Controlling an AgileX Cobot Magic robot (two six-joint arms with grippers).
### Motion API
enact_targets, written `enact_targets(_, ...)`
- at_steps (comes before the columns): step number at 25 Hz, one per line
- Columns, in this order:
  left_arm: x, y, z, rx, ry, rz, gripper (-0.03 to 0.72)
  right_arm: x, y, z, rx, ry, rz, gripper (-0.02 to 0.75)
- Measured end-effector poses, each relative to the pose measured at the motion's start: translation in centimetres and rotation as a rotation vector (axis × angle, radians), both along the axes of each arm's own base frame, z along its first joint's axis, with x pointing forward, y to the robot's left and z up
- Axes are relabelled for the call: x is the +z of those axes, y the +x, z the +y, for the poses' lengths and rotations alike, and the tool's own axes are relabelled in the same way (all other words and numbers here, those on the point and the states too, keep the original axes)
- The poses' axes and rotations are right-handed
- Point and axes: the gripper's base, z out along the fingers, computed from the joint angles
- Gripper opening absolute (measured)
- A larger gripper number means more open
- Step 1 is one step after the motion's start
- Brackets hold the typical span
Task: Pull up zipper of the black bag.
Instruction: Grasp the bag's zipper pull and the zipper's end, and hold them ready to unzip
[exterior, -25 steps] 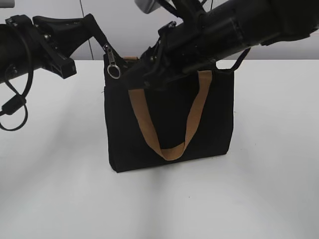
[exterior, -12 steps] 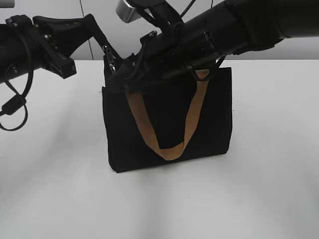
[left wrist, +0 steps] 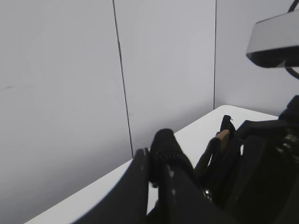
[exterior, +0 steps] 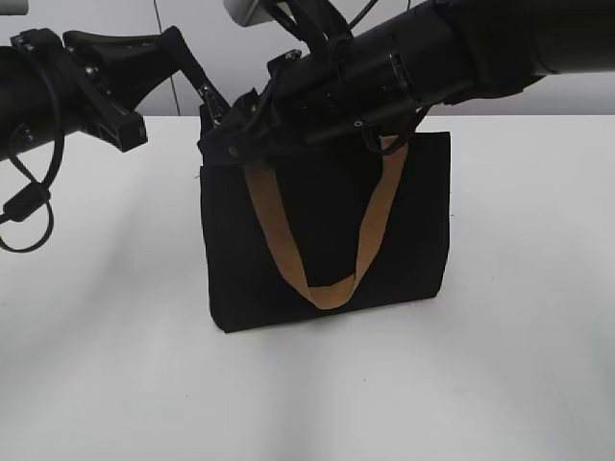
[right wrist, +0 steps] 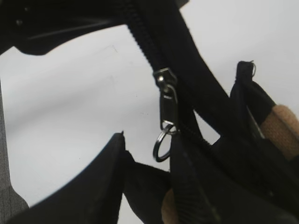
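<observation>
The black bag (exterior: 327,240) stands upright on the white table, its tan strap (exterior: 370,221) hanging down the front. My left gripper (exterior: 199,91) is shut on a black fabric tab (left wrist: 164,144) at the bag's top left corner. My right gripper (exterior: 227,146) reaches across to that same corner. In the right wrist view the zipper (right wrist: 142,32) runs down to a silvery pull tab (right wrist: 167,105) with a ring (right wrist: 162,144). My right gripper (right wrist: 149,149) is open, and the ring hangs between its fingers. In the exterior view the ring is hidden behind the right gripper.
The white table (exterior: 106,336) surrounds the bag, with a pale wall (left wrist: 60,84) behind it. The right arm (exterior: 452,58) lies across the bag's top edge. A tan strap end (right wrist: 285,126) shows inside the bag's mouth.
My right gripper has moved left along the bag's top edge to the left corner, covering the ring in the exterior view. The left gripper has stayed put.
</observation>
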Motion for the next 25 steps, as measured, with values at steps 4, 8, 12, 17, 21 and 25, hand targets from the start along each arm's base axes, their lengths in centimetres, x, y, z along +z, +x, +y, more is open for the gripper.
enact_targets(4,0.0,0.0,0.0,0.0,0.0,0.0,0.015,0.0,0.1,0.0,-0.006,-0.001,-0.003,0.227)
enact_targets(8,0.0,0.0,0.0,0.0,0.0,0.0,0.015,0.0,0.0,0.0,-0.003,0.0,-0.002,0.074)
enact_targets(12,-0.1,0.0,0.0,0.007,0.01,0.01,0.015,0.0,0.0,0.0,-0.006,-0.001,-0.003,-0.001)
enact_targets(17,-1.6,0.4,0.7,0.089,0.123,0.13,0.015,0.7,-0.2,-0.1,-0.003,0.006,-0.014,-0.001)
enact_targets(21,-3.1,0.6,1.6,0.176,0.233,0.253,0.015,2.3,-0.3,-0.8,-0.029,0.034,-0.032,-0.001)
enact_targets(25,-3.8,0.6,2.1,0.225,0.289,0.321,0.015,2.2,0.3,-2.0,-0.074,0.019,-0.004,-0.001)
